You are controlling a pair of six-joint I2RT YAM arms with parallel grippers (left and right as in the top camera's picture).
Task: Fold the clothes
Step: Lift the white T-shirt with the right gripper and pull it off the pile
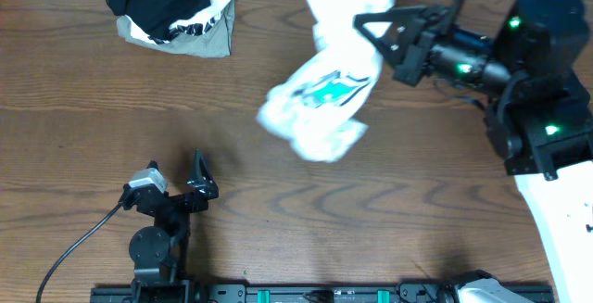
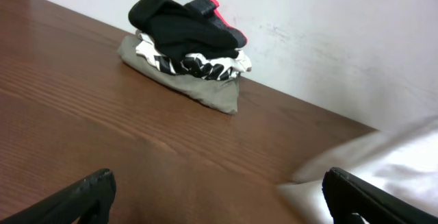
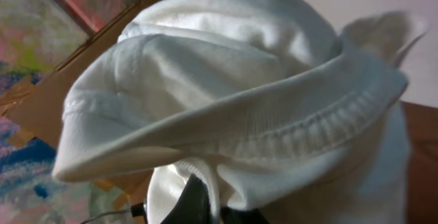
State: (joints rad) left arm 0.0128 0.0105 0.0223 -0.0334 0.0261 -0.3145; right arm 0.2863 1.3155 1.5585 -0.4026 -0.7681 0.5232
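Observation:
A white shirt (image 1: 324,90) with a teal print hangs bunched over the table's far middle. My right gripper (image 1: 371,27) is shut on its fabric and holds it lifted; in the right wrist view the white ribbed cloth (image 3: 226,107) fills the frame and pinches between the fingers (image 3: 222,207). My left gripper (image 1: 176,178) is open and empty, low near the front left; its fingertips (image 2: 219,196) frame bare wood, with the white shirt's edge (image 2: 383,169) at the right.
A pile of folded clothes (image 1: 176,11), black on white and grey, sits at the far left by the wall; it also shows in the left wrist view (image 2: 185,46). A white surface (image 1: 556,229) lies past the table's right edge.

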